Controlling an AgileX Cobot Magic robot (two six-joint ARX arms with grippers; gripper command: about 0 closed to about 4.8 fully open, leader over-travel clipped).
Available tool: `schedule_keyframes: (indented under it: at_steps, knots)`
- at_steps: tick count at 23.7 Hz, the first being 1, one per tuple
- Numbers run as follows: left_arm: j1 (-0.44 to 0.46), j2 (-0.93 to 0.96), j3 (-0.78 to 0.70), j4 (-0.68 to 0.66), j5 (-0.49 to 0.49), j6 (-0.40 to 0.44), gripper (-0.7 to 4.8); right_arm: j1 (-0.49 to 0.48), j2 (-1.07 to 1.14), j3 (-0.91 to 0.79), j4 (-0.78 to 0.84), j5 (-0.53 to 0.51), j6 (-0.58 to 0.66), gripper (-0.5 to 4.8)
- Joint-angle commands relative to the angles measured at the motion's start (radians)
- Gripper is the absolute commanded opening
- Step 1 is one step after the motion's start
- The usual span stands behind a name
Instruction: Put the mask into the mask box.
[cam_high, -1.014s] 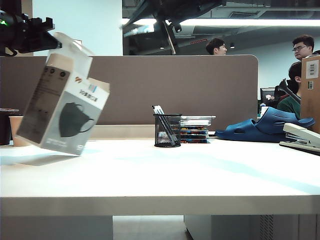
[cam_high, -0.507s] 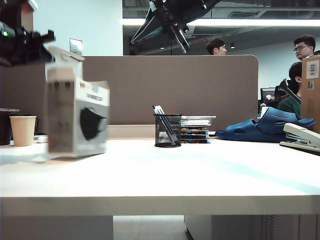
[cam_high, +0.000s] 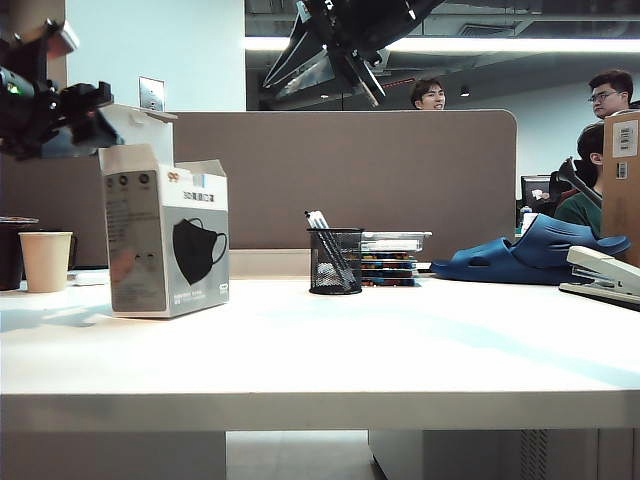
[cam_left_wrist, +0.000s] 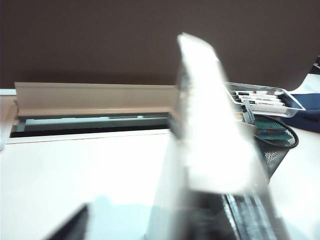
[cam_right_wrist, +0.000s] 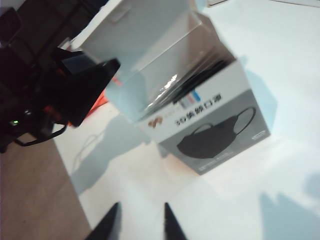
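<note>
The mask (cam_right_wrist: 192, 82) sits inside the mask box (cam_high: 168, 240), seen from my right wrist camera as dark, shiny layers just under the open top; from the side camera it is hidden by the carton walls. The mask box stands upright on the white table (cam_high: 380, 340), toward its left part, top flap raised. Its front carries a printed black mask picture, an orange "99" mark and a line of characters I cannot read; small print on the grey side panel is too fine to make out.

My left gripper (cam_high: 85, 120) hangs just beside the raised flap at the carton's upper left, fingers apart and clear of it as far as I can judge; in its own wrist view the flap is a bright blur that runs through the middle of the frame. My right gripper (cam_right_wrist: 140, 222) hovers higher than the carton, off to its right, two dark fingertips (cam_right_wrist: 111, 224) standing a little apart with nothing between them; the side camera cuts its arm off at the top edge.

Near the carton stand a paper cup (cam_high: 46, 261) and a mesh pen cup (cam_high: 334, 261); a blue slipper (cam_high: 530, 255), a stapler (cam_high: 603, 275) and a brown cardboard box (cam_high: 622, 185) with a barcode label lie well apart.
</note>
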Motion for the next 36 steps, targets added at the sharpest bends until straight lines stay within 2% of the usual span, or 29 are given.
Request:
schedule_keyframes:
  at_steps: [1,5,7,8,9,11,14,17,19,21,25,30,32,35,36]
  knots:
    - [0.001,-0.005,0.003,0.006,0.045,0.000,3.52,-0.004,-0.012,0.008,0.005,0.009,-0.006,1.76]
    - [0.001,-0.006,0.003,0.007,0.097,0.000,3.77,-0.011,-0.024,0.008,0.005,0.029,-0.006,1.82]
    - [0.001,-0.016,0.003,0.010,0.136,0.000,3.79,-0.018,-0.041,0.008,0.002,0.072,-0.019,1.96]
    - [0.001,-0.029,0.003,0.013,0.146,0.000,4.06,-0.025,-0.053,0.008,0.000,0.094,-0.038,2.28]
    - [0.001,-0.038,0.003,0.014,0.145,0.001,4.31,-0.027,-0.064,0.008,-0.008,0.118,-0.045,2.38]
    - [0.001,-0.071,0.003,0.012,0.146,0.000,4.69,-0.040,-0.095,0.007,-0.032,0.175,-0.082,2.43]
    - [0.001,-0.130,0.003,0.001,0.149,0.000,4.69,-0.055,-0.140,0.007,-0.078,0.282,-0.127,2.41]
    - [0.002,-0.229,0.003,-0.046,0.148,0.001,4.69,-0.081,-0.196,0.007,-0.131,0.357,-0.195,1.11]
    - [0.002,-0.296,0.003,-0.089,0.141,0.005,4.69,-0.100,-0.232,0.007,-0.158,0.395,-0.218,0.76]
    - [0.002,-0.372,0.003,-0.151,0.106,0.020,4.68,-0.117,-0.266,0.007,-0.192,0.462,-0.242,0.09]
    - [0.002,-0.517,0.003,-0.290,0.042,0.111,4.66,-0.179,-0.341,0.007,-0.261,0.579,-0.260,-0.06]
    - [0.002,-0.681,0.003,-0.400,0.017,0.130,4.66,-0.266,-0.439,0.006,-0.287,0.614,-0.257,-0.06]
    - [0.002,-0.743,0.003,-0.471,-0.001,0.139,4.25,-0.313,-0.488,0.005,-0.297,0.612,-0.257,-0.06]
    - [0.002,-0.818,0.003,-0.591,-0.058,0.140,2.91,-0.370,-0.568,0.005,-0.340,0.612,-0.254,-0.06]
    - [0.002,-0.834,0.003,-0.618,-0.082,0.140,2.63,-0.377,-0.590,-0.002,-0.346,0.612,-0.251,-0.06]
